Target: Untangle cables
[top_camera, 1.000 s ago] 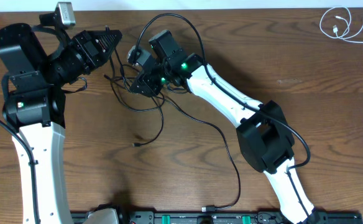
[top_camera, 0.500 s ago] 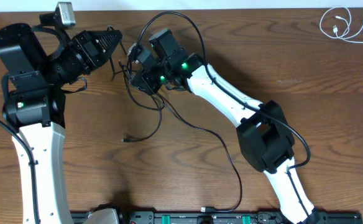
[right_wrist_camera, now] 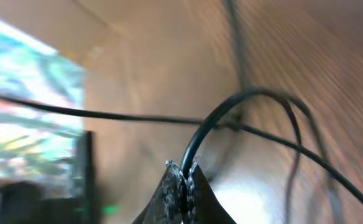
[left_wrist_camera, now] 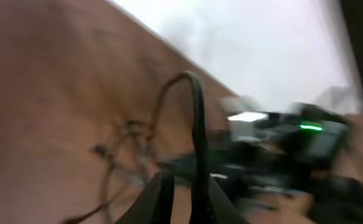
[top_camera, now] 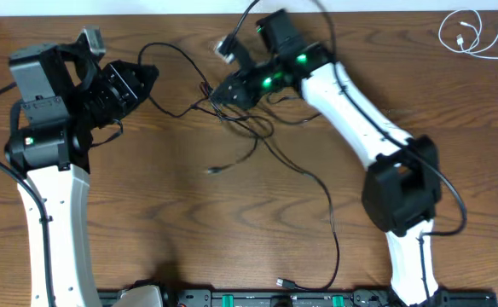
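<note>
I am pinching a black cable [right_wrist_camera: 231,106] in fully closed right fingers [right_wrist_camera: 172,190] | left fingers [left_wrist_camera: 160,199] barely parted around another, grip unclear | tangle [top_camera: 240,119] near the surface's far edge not yet undone | white cable [top_camera: 460,40] lying apart in the far right corner

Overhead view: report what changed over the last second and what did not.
The right tool shut on the black cables and swung right and toward the far edge, dragging them and their loose plug end along. The left tool shifted only slightly. The white cord stayed put.
</note>
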Tool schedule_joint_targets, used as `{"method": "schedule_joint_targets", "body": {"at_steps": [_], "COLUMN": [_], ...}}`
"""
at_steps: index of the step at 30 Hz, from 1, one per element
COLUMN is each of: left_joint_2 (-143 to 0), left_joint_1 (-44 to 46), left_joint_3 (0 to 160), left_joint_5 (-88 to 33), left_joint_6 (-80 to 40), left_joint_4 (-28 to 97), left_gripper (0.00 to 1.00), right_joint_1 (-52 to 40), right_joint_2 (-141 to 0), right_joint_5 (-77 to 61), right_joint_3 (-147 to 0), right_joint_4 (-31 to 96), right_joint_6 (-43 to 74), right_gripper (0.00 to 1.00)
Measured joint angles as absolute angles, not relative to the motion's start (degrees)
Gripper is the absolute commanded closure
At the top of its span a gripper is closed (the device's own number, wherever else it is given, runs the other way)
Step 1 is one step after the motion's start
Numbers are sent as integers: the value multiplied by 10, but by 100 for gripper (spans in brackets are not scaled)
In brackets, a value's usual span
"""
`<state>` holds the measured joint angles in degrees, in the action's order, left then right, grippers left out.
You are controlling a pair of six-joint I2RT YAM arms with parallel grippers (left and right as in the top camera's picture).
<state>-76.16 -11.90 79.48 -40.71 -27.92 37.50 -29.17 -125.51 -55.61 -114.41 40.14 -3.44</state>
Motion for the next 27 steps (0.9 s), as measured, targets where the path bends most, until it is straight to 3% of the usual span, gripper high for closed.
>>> {"method": "schedule_joint_targets", "body": {"at_steps": [6, 10, 17, 27], "left_joint_2": [-782, -805, -879, -966], "left_joint_1": [-119, -119, -117, -67], "left_joint_3": [795, 795, 795, 795], "left_joint_5": [-325, -291, -269, -266], "left_joint_6": [-263, -257, -211, -138], "left_joint_4": [428, 462, 490, 456], "left_gripper": [66, 50, 44, 43], "right_joint_1": [-271, -268, -245, -235], "right_joint_2": [-1243, -1243, -1218, -1010], "right_joint_5": [-637, -638, -581, -466], "right_joint_3": [-1145, -1144, -1143, -1143], "right_joint_4": [432, 461, 484, 510], "right_joint_6": [-41, -42, -40, -39], "right_gripper": [99, 99, 99, 99]}}
